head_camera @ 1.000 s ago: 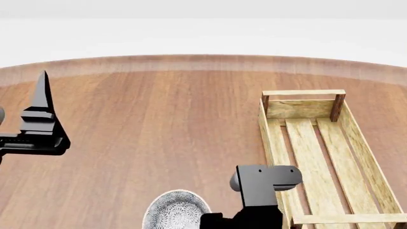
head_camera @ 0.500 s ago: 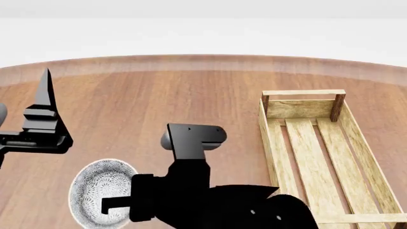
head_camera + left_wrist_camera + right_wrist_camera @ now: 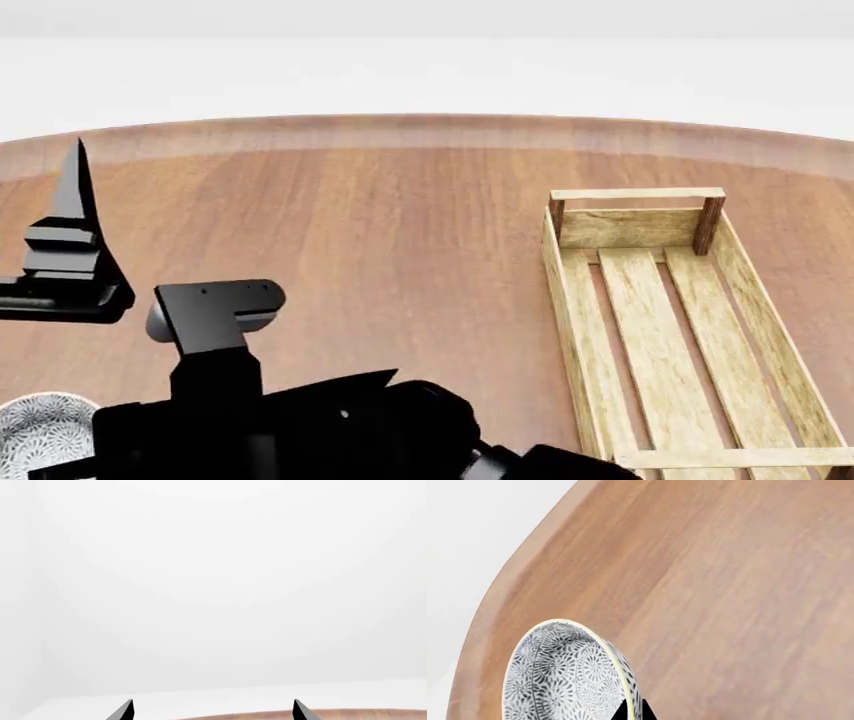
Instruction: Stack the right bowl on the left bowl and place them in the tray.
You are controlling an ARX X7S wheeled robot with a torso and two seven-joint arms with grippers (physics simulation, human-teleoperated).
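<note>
Right pincer (image 3: 635,711) grips the patterned bowl (image 3: 564,675) by its rim, at seven o'clock on the tabletop (image 3: 374,230). Left pincer (image 3: 210,712) hangs spread, holding nothing. Tray (image 3: 574,290) sits at three o'clock.

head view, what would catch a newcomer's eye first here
The black right arm sweeps across the bottom of the head view, its gripper gripping the rim of a grey patterned bowl near the table's left edge. At the right lies the empty slatted tray, and the left gripper hangs open above the wood table.
</note>
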